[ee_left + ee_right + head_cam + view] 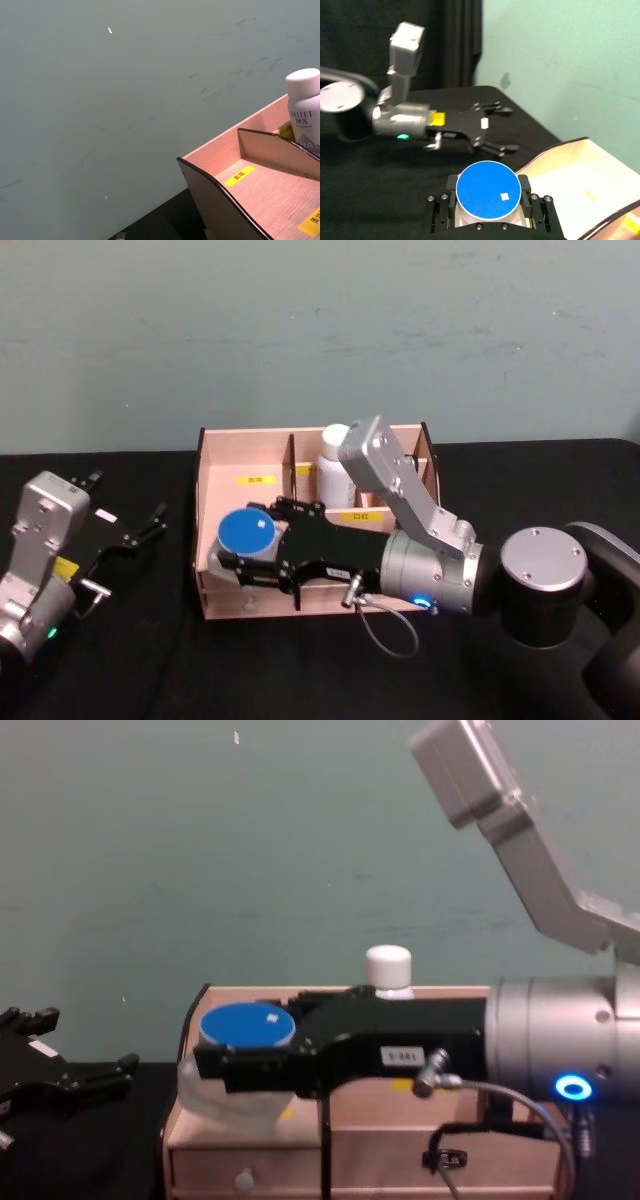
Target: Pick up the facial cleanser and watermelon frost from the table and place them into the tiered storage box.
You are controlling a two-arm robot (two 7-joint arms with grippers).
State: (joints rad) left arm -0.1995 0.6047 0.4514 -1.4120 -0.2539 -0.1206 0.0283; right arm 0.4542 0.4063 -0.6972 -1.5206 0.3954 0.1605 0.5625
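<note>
Already one white bottle [334, 462] stands in the far compartment of the tiered storage box [222, 480], probably the facial cleanser. Right gripper [243, 558] clamps the blue-lidded jar [247, 531] over the box's near-left tier, not yet released. Left gripper [130, 530] idles spread apart, left of the box.

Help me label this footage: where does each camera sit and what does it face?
Head: above, looking down at the tiered storage box and both arms.
Chest: low, side-on; right gripper holds the blue-lidded jar.
Left wrist: faces wall and white bottle.
Right wrist: jar, left gripper beyond.
Head and chest share the jar.
</note>
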